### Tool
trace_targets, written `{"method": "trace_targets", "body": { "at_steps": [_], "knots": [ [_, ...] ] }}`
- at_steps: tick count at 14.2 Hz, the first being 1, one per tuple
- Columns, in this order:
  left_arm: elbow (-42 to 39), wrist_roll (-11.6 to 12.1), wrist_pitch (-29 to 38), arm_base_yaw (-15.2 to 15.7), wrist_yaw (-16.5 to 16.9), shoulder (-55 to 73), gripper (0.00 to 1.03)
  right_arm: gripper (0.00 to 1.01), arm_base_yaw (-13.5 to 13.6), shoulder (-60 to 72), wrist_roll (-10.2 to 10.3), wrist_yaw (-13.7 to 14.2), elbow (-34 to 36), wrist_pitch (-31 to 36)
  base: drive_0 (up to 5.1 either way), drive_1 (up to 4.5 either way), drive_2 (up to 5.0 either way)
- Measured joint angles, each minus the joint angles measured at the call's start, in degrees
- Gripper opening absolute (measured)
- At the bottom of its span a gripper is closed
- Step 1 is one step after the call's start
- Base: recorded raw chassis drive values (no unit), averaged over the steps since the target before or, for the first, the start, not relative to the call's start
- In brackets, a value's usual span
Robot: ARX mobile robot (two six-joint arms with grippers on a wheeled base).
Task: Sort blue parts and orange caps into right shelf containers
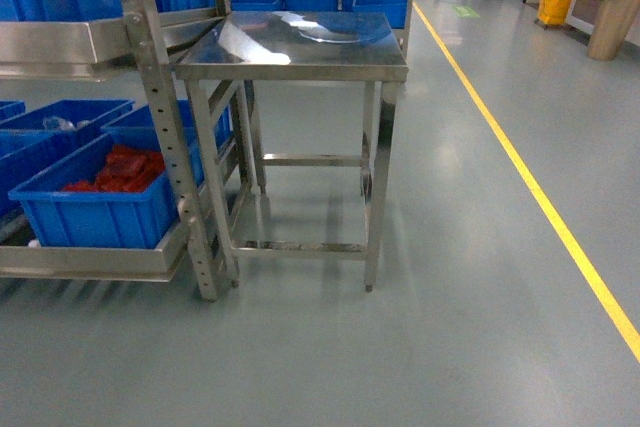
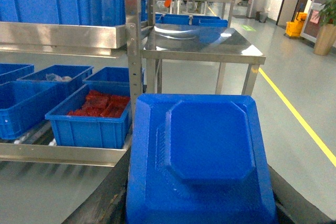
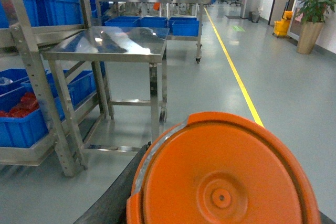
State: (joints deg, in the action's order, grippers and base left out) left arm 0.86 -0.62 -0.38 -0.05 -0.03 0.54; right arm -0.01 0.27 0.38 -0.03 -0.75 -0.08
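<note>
A blue part fills the left wrist view, close against the camera; an orange cap fills the right wrist view likewise. Both grippers' jaws show at the edges, each gripping its item. Ahead stands a steel table, with blue crates on the shelf rack left of it.

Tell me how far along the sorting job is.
Done: nothing visibly sorted; the nearest blue crate holds only red pieces. In hand: a blue part at the left end effector, an orange cap at the right end effector. Left: both need delivering and releasing.
</note>
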Motion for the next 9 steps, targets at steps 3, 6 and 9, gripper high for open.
{"method": "trace_targets", "body": {
  "at_steps": [3,6,9],
  "knots": [
    [0.0,0.0,-0.1,0.0,0.0,0.0,0.43,0.44,0.0,0.0,0.0,0.0,0.0,-0.4,0.0,4.32,-4.3],
    [0.0,0.0,0.0,0.0,0.0,0.0,0.43,0.44,0.0,0.0,0.0,0.0,0.0,-0.3,0.0,4.29,-4.4],
    [0.0,0.0,0.0,0.0,0.0,0.0,0.43,0.44,0.0,0.0,0.0,0.0,0.0,-0.2,0.0,4.30,-4.4]
  ]
}}
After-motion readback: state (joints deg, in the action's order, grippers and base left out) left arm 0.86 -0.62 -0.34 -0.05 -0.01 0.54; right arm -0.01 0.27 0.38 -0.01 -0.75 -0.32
